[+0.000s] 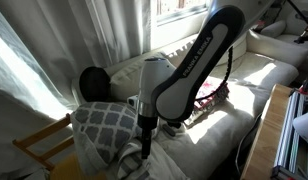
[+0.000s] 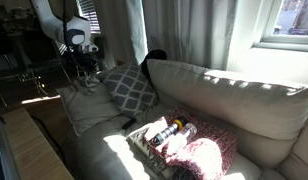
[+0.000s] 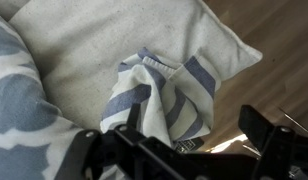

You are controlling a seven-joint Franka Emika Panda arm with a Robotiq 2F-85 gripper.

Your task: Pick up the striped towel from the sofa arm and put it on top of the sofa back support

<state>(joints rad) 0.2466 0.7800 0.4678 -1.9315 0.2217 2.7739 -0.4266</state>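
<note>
The gripper [image 3: 189,130] hangs right over the towel [image 3: 164,95], its fingers [image 3: 264,135] spread wide and holding nothing (the cloth shows between them in the wrist view, but neither pad presses on it as far as I can see). The towel lies bunched on the sofa arm [image 3: 104,40], blue and cream stripes folded over one another. Its right side is close to the sofa arm's edge, and beyond that edge the wood floor [image 3: 264,30] shows. To its left sits the pillow [image 3: 19,100], blue-grey with a pale lattice. Whether it touches the towel I cannot tell.

In an exterior view the arm [image 1: 199,60] bends over from the far right and points the gripper [image 1: 146,135] down at a slant beside the pillow [image 1: 104,120], at the near left end of the sofa. The sofa back [image 1: 129,68] runs below the window [image 1: 179,10], well apart from the gripper. A wooden chair [image 1: 39,148] stands near left by the curtain [image 1: 34,50], and a pink blanket [image 1: 209,97] lies on the seat to the right.

In an exterior view from the sofa's other end, the gripper [image 2: 89,66] is far left past the pillow [image 2: 129,88]. The sofa back [image 2: 234,95] is striped with sun, and the blanket [image 2: 204,158] lies near, with a flashlight and a clear bottle on it. In this view the towel is too small to make out.
</note>
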